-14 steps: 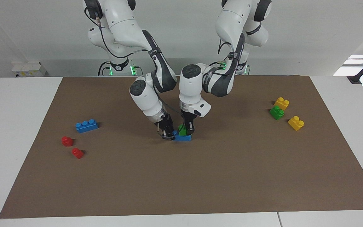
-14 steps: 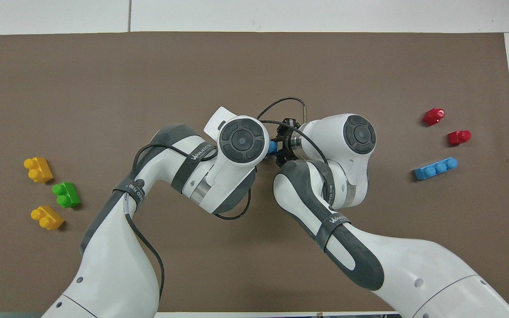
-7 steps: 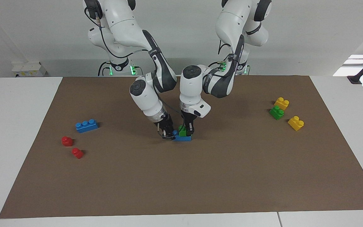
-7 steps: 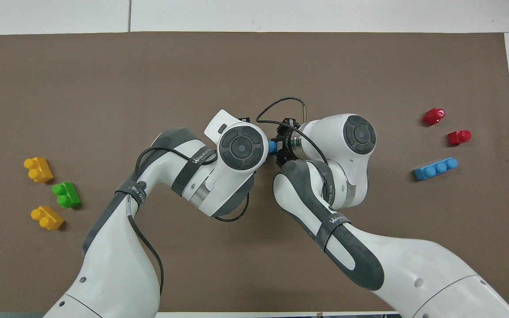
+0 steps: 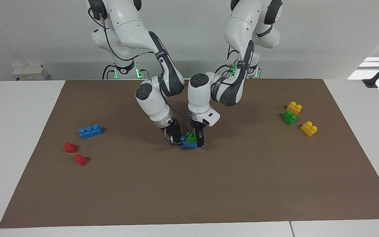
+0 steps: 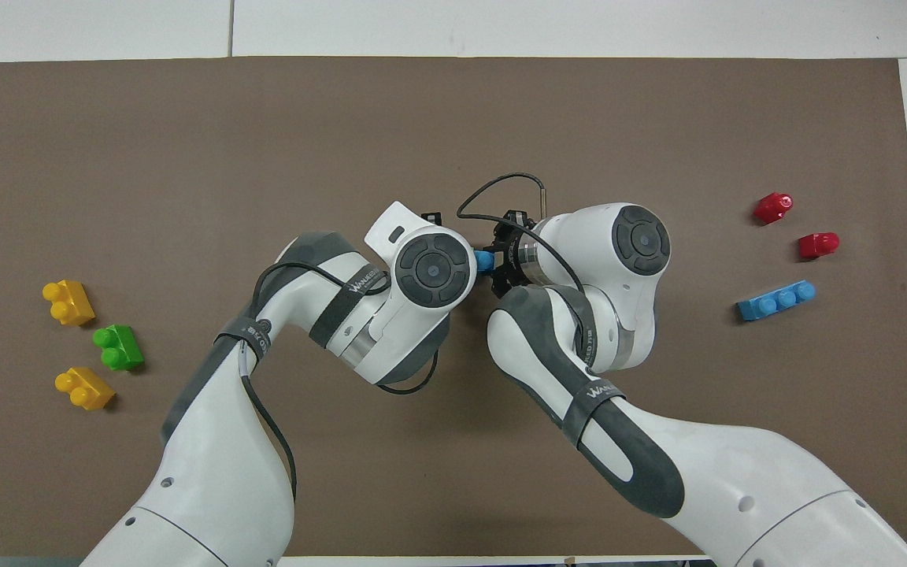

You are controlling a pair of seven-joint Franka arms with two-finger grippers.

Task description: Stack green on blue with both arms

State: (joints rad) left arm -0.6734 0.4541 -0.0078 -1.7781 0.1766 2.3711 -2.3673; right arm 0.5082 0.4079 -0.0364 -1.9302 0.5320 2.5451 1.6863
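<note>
Green brick [image 5: 191, 137]: small glossy plastic block with round studs on top, seated on the blue brick at the middle of the mat.
Blue brick [image 5: 189, 144]: longer smooth plastic block lying flat on the mat under the green one; one round stud shows at its end toward the right arm.
Left gripper [image 5: 197, 137]: black, pointing straight down around the green brick; its fingers stand parted on either side of the brick, and whether they touch it cannot be told.
Right gripper [image 5: 177, 139]: black, tilted, low at the blue brick's exposed end, fingers closed on that end.
Mat [image 5: 189, 191]: matte brown rectangular sheet over the white table [image 5: 15, 108].
Spare blue brick [image 5: 90, 131]: three studs in a row, flat on the mat toward the right arm's end.
Red bricks [image 5: 70, 147] [image 5: 81, 160]: two small one-stud blocks, just apart, farther from the robots than the spare blue brick.
Spare green brick [image 5: 289, 117]: two studs, toward the left arm's end, between two yellow bricks.
Yellow bricks [image 5: 293, 107] [image 5: 309, 128]: two-stud, shiny; the first just beside the spare green brick.
Containers: none in view.
</note>
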